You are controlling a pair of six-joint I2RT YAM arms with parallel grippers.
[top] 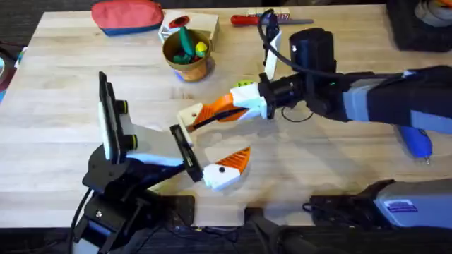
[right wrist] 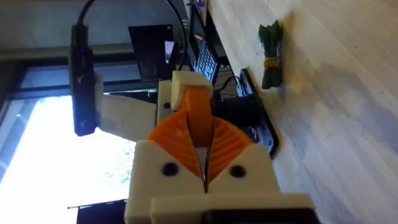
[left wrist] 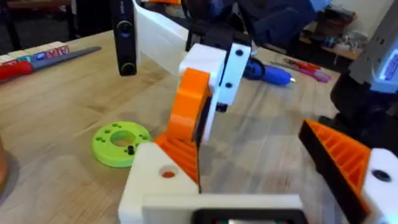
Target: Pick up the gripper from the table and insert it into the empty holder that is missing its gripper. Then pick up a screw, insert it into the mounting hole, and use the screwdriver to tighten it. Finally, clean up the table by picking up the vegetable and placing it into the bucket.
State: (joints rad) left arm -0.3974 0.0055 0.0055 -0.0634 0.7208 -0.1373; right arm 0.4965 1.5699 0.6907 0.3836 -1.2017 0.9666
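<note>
holder: the bare white holder (top: 189, 115) is one jaw tip of the left gripper (top: 206, 146), which sits mid-table pointing toward the right arm, jaws spread wide apart

insert: the orange gripper (top: 215, 109) is pinched in the right gripper (top: 229, 109), fingers clamped on it, its long axis running across the table toward the left arm's side

key relation: the insert's free end is right at the holder, lined up along the holder's length. In the left wrist view the orange piece (left wrist: 189, 106) looks partly slid on, but I honestly can't tell if it's seated

right arm pose: stretched low across the table from the right side

next bit: probably a straight push along that axis

vegetable: the vegetable (right wrist: 270, 54) lies on the table

bucket: the bucket (top: 186, 53) stands at the far side
</note>
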